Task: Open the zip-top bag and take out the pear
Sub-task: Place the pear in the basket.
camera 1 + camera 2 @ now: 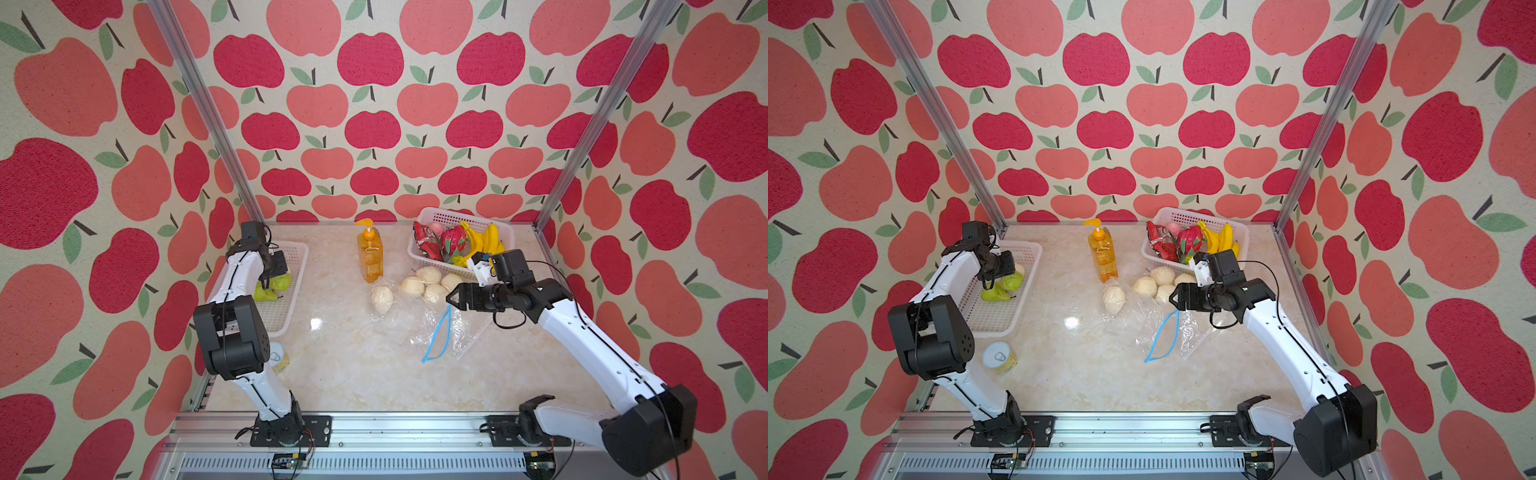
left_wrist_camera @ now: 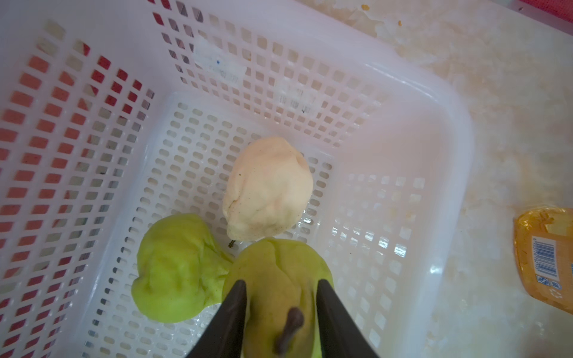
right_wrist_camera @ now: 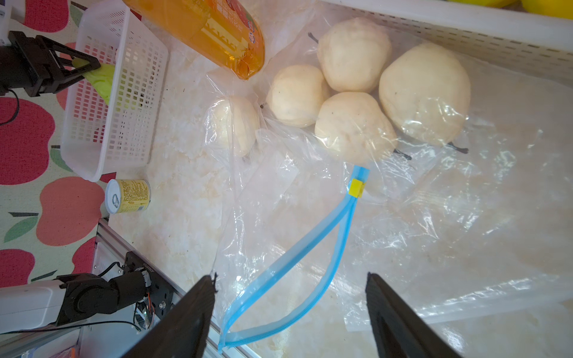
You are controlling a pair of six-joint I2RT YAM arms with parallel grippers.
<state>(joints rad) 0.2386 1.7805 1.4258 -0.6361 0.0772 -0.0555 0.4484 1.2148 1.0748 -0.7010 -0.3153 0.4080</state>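
The clear zip-top bag lies right of centre, its blue zip strip parted in a loop with a yellow slider at one end. Several cream pears lie under its film. My right gripper hangs open well above the bag and holds nothing; in a top view it points left beside the pears. My left gripper is over the left white basket, fingers on either side of a green pear. Whether they press on it does not show.
In the left basket also lie another green pear and a cream pear. A single cream pear sits apart under the zip-top bag's film. An orange pump bottle, a fruit basket and a yellow can stand around.
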